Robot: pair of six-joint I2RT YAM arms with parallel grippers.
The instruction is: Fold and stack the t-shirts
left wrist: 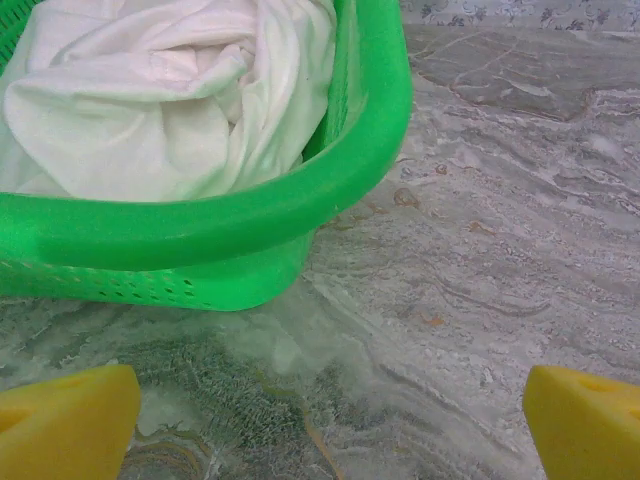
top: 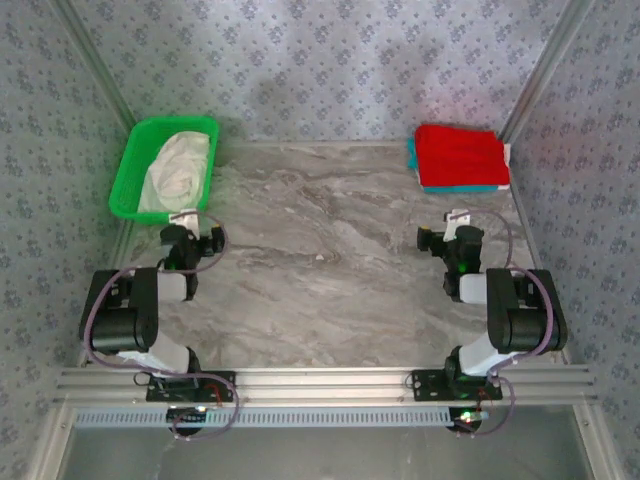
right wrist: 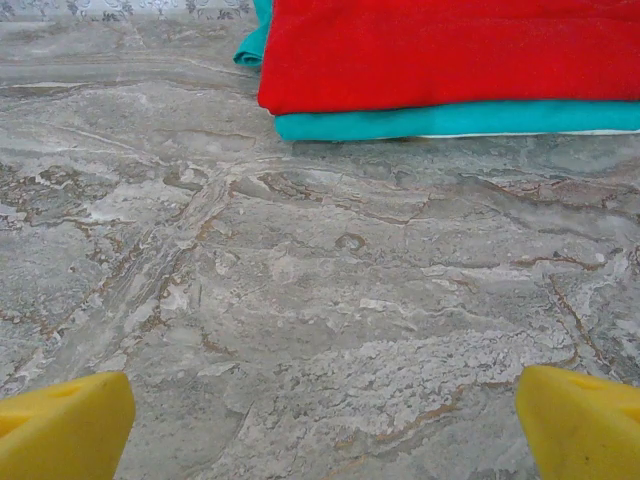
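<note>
A crumpled white t-shirt (top: 175, 170) (left wrist: 170, 90) lies bunched inside the green basket (top: 128, 170) (left wrist: 200, 215) at the far left. At the far right, a folded red shirt (top: 460, 155) (right wrist: 450, 50) rests on a folded teal shirt (top: 462, 187) (right wrist: 450, 122). My left gripper (top: 190, 222) (left wrist: 330, 425) hovers just short of the basket's near rim, open and empty. Short of the stack, my right gripper (top: 450, 225) (right wrist: 325, 425) is open over bare table, holding nothing.
The marble-patterned table (top: 320, 260) spreads between the basket and the stack. Patterned walls close in the back and both sides. A metal rail (top: 320, 385) with both arm bases runs along the near edge.
</note>
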